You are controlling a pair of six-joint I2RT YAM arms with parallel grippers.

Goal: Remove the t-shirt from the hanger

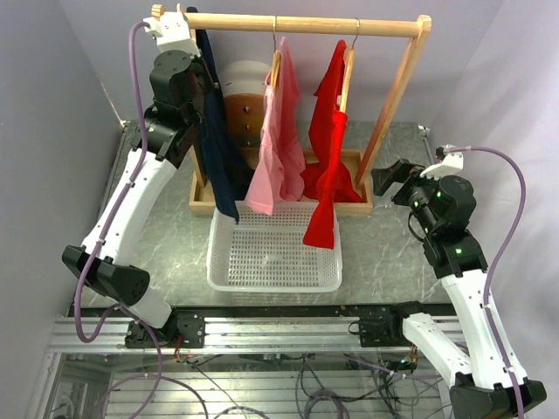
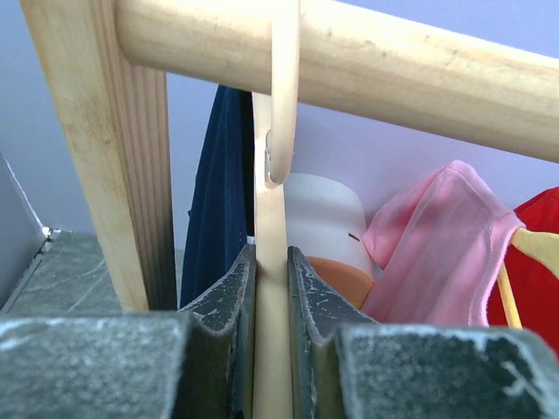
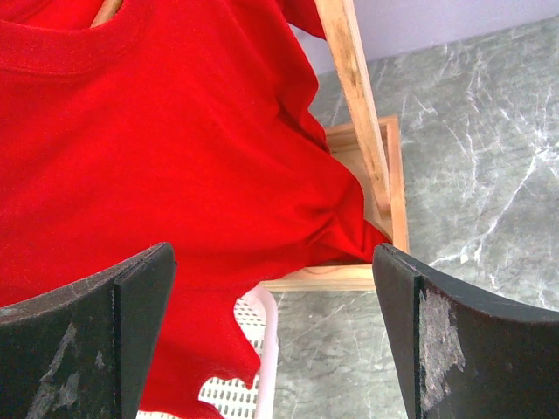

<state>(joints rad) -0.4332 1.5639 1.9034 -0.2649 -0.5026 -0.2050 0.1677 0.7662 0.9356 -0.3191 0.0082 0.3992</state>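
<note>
Three t-shirts hang on wooden hangers from the rack's rod (image 1: 306,24): navy (image 1: 218,140) at the left, pink (image 1: 278,148) in the middle, red (image 1: 330,148) at the right. My left gripper (image 1: 188,26) is up at the rod's left end. In the left wrist view it (image 2: 271,284) is shut on the pale wooden hanger (image 2: 271,218), whose hook is over the rod (image 2: 393,65); the navy t-shirt (image 2: 218,201) hangs just behind. My right gripper (image 1: 393,179) is open and empty to the right of the rack, facing the red t-shirt (image 3: 175,148).
A white perforated basket (image 1: 272,249) stands on the table in front of the rack, under the shirts' hems. The rack's wooden base frame (image 3: 323,278) and slanted right post (image 1: 397,96) stand between my right gripper and the shirts. A white and brown container (image 1: 244,96) stands behind.
</note>
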